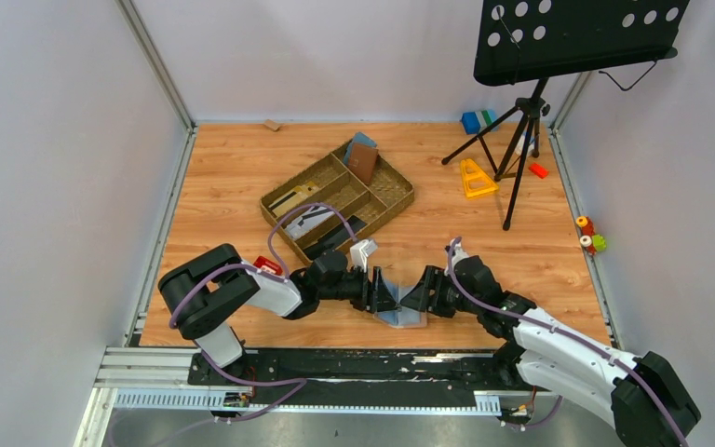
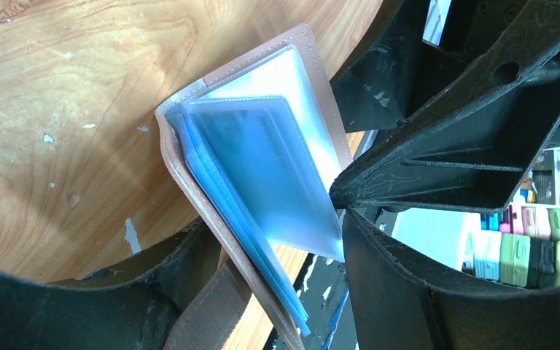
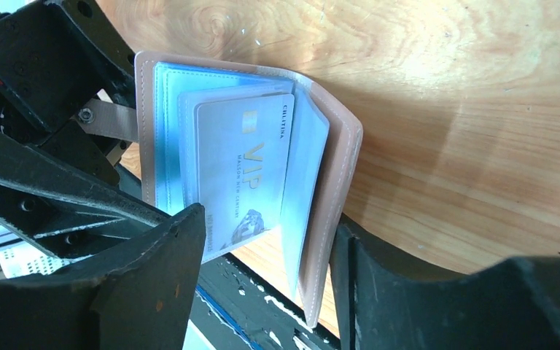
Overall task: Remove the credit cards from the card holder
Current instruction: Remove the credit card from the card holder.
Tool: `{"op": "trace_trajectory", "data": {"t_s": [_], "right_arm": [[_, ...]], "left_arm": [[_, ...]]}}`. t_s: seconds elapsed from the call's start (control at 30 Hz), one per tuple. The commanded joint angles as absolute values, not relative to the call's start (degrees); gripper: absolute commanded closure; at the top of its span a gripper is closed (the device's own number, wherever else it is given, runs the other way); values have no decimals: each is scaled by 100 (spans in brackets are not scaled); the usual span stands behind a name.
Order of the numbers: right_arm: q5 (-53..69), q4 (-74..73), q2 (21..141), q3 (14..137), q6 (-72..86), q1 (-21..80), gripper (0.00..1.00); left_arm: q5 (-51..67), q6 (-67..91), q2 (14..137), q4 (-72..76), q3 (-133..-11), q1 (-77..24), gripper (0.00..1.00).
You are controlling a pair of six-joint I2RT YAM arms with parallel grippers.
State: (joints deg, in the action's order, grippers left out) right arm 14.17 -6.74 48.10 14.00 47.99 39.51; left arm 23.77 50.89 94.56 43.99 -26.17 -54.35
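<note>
Card holder stands open at the near edge of the wood-grain table. Stitched tan cover, glossy blue-tinted plastic sleeves, pale flat VIP card. My left gripper straddles it; I cannot tell if it grips. My right gripper is spread, loose around the sleeves.

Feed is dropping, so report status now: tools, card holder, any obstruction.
Both open: left tool, right tool, jaws straddling the card holder. Holder fanned open, VIP card not yet out. Nothing else in the way.

A woven tray (compartmented) lies left of a black music stand.
</note>
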Motion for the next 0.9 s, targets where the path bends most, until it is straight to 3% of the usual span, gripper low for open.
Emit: {"op": "trace_trajectory", "data": {"t_s": [0.0, 0.3, 0.57, 0.87], "right_arm": [[1253, -491, 4763, 1498, 5077, 3906, 36], [1222, -242, 4909, 1595, 5255, 3860, 22], [1391, -172, 5501, 1800, 5173, 3863, 21], [1399, -299, 5384, 1852, 5124, 3861, 17]], "left_arm": [[2382, 5038, 9457, 4508, -2558, -5476, 32], [2476, 5020, 9509, 4544, -2593, -5476, 32], [2563, 4992, 9592, 4571, -2635, -5476, 32], [2594, 4940, 9602, 4441, -2724, -5476, 32]]}}
